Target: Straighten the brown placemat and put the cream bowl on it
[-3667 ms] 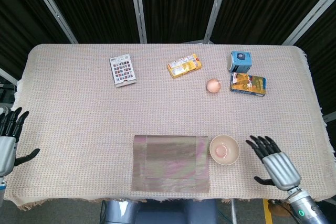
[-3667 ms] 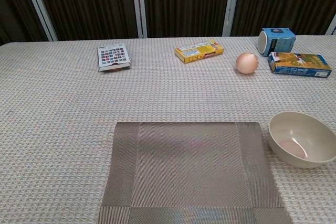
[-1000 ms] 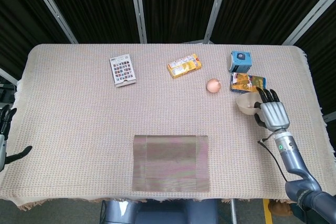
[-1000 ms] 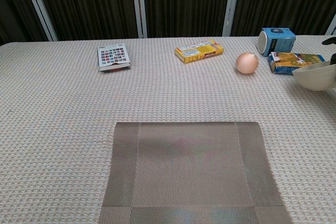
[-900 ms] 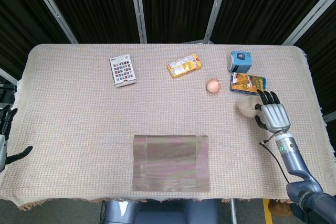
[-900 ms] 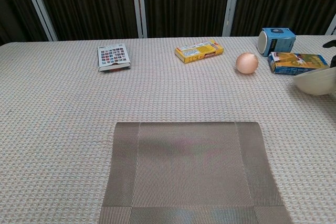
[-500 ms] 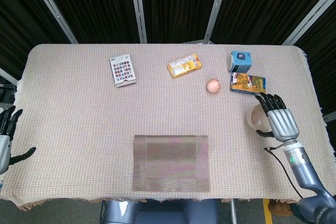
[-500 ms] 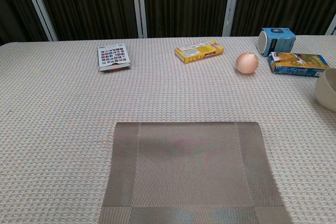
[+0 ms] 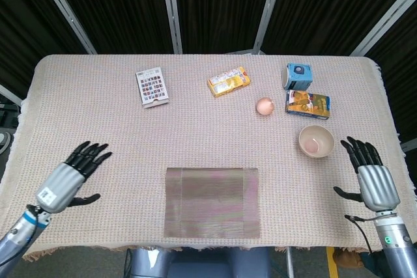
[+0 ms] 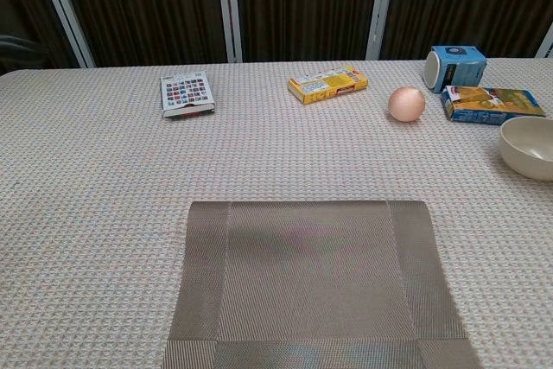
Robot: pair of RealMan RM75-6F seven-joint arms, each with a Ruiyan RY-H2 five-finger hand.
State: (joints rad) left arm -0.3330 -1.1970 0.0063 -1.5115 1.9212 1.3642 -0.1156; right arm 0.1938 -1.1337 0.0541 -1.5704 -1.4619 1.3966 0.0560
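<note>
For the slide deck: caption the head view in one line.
Both hands open, left hand and right hand flank the brown placemat; the cream bowl sits apart on the tablecloth, right of it.

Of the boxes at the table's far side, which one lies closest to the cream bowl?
The blue and yellow flat box, just beyond the cream bowl; the others sit farther off.

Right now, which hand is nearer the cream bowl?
Right. The right hand lies open just beside the cream bowl; the left hand is across the table, beyond the brown placemat.
</note>
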